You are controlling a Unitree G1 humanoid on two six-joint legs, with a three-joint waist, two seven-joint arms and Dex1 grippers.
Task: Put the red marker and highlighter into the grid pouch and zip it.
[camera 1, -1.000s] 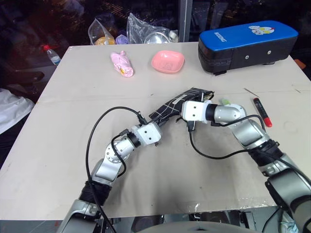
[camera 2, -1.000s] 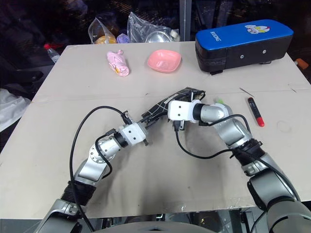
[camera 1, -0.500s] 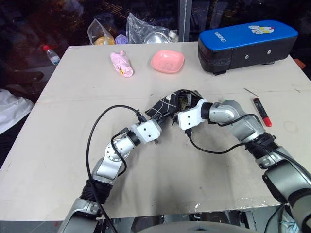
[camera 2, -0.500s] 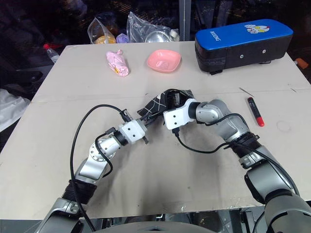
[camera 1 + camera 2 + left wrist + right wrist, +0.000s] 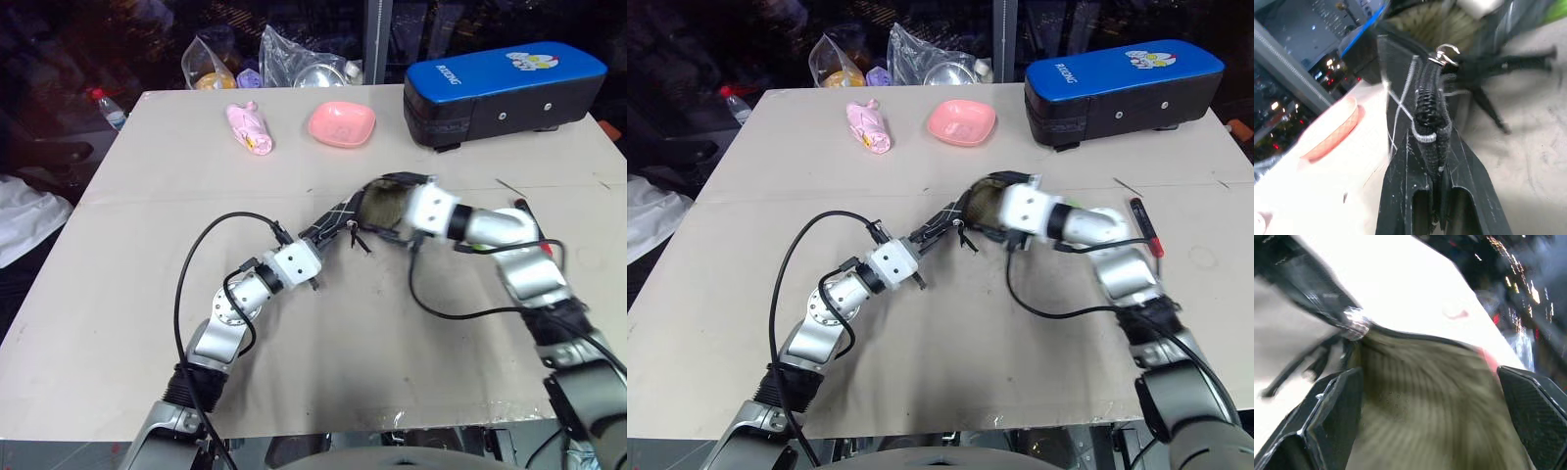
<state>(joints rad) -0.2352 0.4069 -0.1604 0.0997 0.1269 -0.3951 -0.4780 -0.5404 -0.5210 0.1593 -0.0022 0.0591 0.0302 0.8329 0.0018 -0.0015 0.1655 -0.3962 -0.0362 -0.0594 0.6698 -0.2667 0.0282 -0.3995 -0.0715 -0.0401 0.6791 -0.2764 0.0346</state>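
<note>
Desk (image 5: 137,294) is pale beige against a dark, cluttered room. I see the grid pouch (image 5: 377,206) mid-desk, gaping; left fingers (image 5: 1432,147) clench its zipper end, right fingers (image 5: 1530,406) spread wide at its olive lining. Red marker (image 5: 1146,227) lies near the right edge.

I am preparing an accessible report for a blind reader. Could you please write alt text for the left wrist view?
The left gripper is shut on the zipper edge of the grid pouch, black fabric with thin white lines. A small metal zipper ring sits further along the edge, and the pouch's olive lining shows beyond it.
</note>
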